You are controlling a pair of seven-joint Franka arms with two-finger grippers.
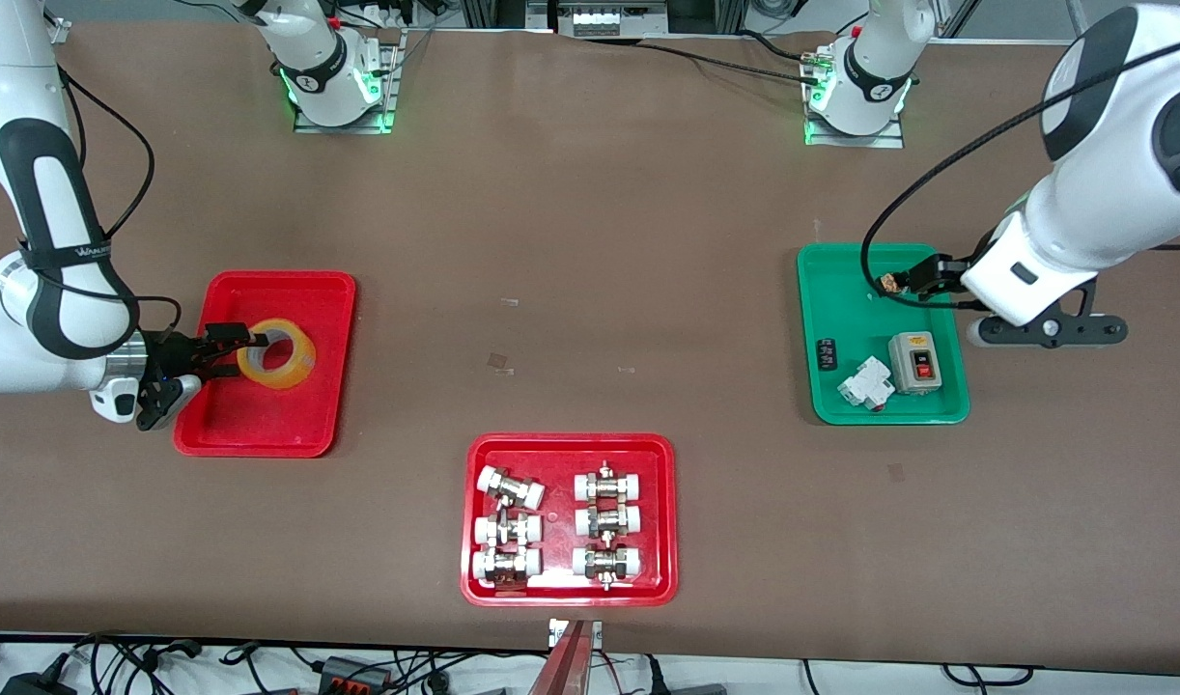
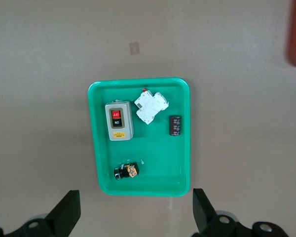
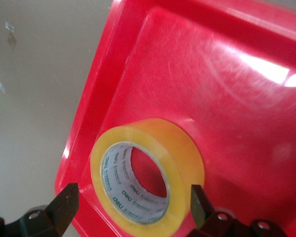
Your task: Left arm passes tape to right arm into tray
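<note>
The tape (image 3: 148,180) sits in the red tray (image 1: 310,290), right between the wide-open fingers of the right gripper (image 1: 225,349) — nothing is squeezed. If a finger bumps the roll, it could slide. The left gripper (image 2: 135,212) waits, open and empty, over the green tray (image 2: 180,168).

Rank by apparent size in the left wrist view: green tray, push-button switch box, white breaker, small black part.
1. green tray
2. push-button switch box
3. white breaker, slightly smaller than the switch box
4. small black part

Red trays (image 1: 262,434): two. Green tray (image 1: 841,405): one. Tape (image 1: 277,354): one. Fittings (image 1: 511,489): six.
</note>
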